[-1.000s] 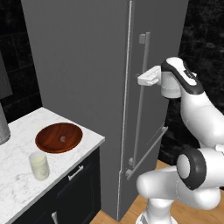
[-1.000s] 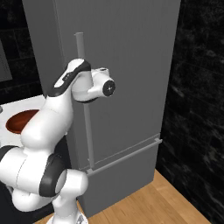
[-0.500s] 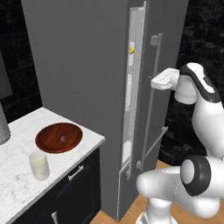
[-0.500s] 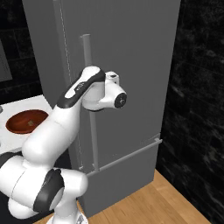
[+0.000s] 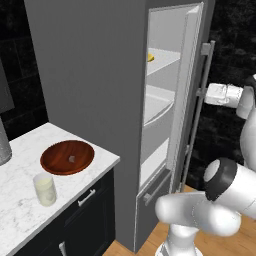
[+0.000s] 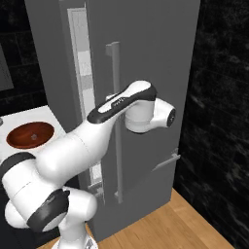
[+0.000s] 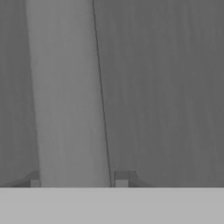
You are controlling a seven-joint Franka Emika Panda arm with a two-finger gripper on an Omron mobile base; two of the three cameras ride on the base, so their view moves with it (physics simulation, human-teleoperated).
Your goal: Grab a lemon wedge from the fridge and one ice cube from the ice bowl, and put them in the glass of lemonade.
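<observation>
Hand view shows the claw (image 7: 78,179) closed around the fridge's vertical bar handle (image 7: 68,96), 1 fingertip on each side. In the left base view the fridge (image 5: 90,75) door stands partly open; the lemon wedge (image 5: 150,57) lies on an upper shelf, inward and left of the claw. On the desk (image 5: 20,200), the ice bowl (image 5: 67,157) holds 1 ice cube (image 5: 71,159), with the glass of lemonade (image 5: 45,189) just beside the bowl.

Matt grey fridge (image 5: 90,75), wood bowl (image 5: 67,157)
</observation>
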